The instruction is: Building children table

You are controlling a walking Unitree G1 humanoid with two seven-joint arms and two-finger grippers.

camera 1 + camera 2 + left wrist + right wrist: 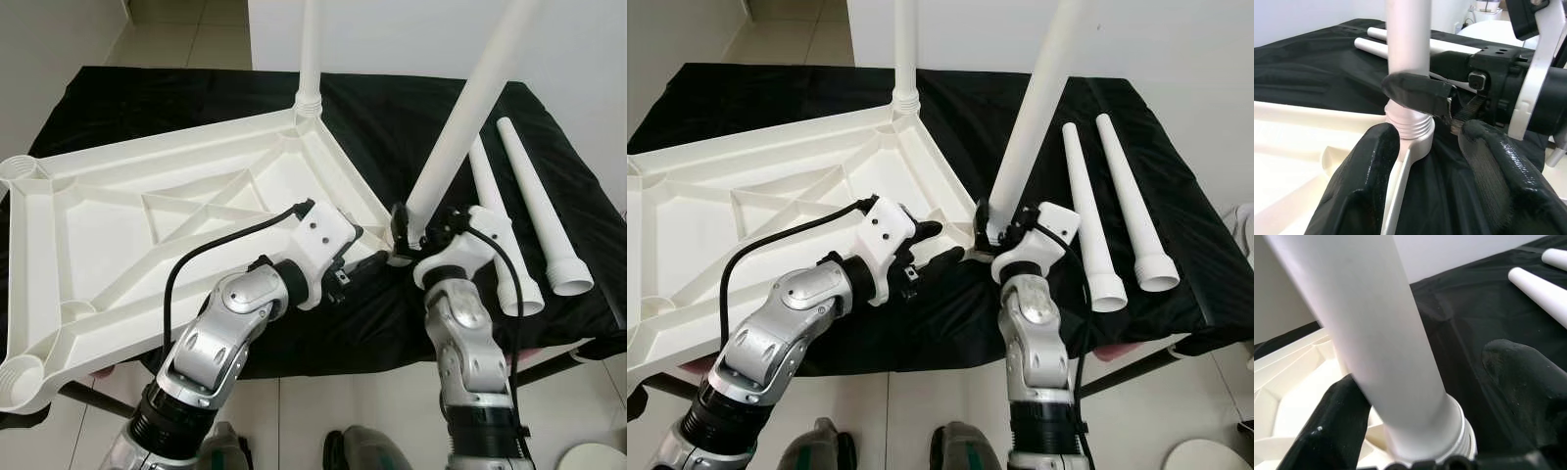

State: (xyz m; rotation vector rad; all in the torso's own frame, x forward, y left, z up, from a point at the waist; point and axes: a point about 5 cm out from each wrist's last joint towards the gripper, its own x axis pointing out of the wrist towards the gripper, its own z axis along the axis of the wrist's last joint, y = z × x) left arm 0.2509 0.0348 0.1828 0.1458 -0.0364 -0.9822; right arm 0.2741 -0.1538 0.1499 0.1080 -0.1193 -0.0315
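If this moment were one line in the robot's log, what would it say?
right gripper: open around table leg at corner socket | left gripper: open by tabletop corner | one leg fitted | two legs loose

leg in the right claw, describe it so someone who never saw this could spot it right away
Find the white tabletop lying upside down on the black cloth. At its near right corner the right claw is open around a white leg that leans up and to the right. The far corner's leg stands straight, and two more legs lie flat on the cloth.
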